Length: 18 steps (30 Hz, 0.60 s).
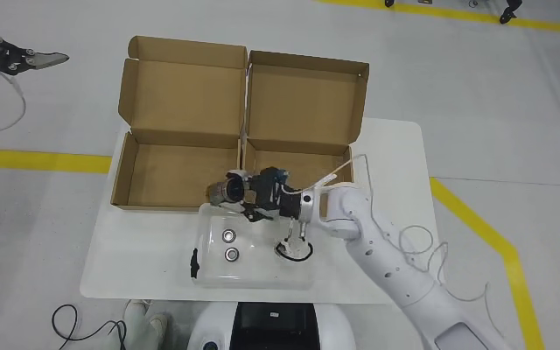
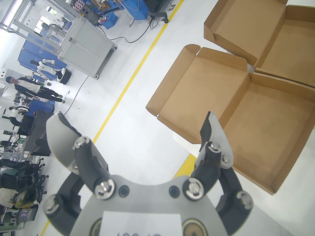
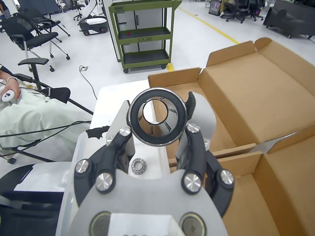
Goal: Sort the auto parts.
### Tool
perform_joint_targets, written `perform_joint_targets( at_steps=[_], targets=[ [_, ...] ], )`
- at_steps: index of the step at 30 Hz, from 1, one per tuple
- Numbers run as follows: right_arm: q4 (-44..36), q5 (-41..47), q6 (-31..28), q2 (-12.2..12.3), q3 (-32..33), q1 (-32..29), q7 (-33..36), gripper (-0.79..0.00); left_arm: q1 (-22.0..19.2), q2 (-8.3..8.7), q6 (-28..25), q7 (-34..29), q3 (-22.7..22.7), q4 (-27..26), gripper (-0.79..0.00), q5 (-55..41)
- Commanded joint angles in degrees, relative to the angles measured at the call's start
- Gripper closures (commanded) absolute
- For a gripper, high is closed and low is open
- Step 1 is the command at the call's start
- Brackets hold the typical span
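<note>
With my right jaws clamped on the sleeve (image 3: 132,117) by the near wall of the left box (image 1: 175,171), I should clear that wall, lower close to its bottom, then release gently; my left jaws stand apart, well aside

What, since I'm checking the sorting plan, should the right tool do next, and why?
Probably carry the ring farther over the left cardboard box before opening. The right tool is shut on it near that box's front corner, by the clear tray.
</note>
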Motion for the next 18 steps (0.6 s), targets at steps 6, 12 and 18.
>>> perform_joint_targets(
  at_steps=[6, 12, 18],
  targets=[
    [-3.92, 1.05, 0.87, 0.18, 3.36, 2.99, 0.24, 0.000, 0.00, 0.00, 0.00, 0.00, 0.00, 0.00, -0.785, 0.00],
    [-5.92, 2.94, 0.45, 0.61, 7.80, 4.44, -2.53, 0.000, 0.00, 0.00, 0.00, 0.00, 0.00, 0.00, -0.785, 0.00],
    [-9.68, 2.98, 0.93, 0.99, 10.43, 4.86, -2.51, 0.000, 0.00, 0.00, 0.00, 0.00, 0.00, 0.00, -0.785, 0.00]
  ],
)
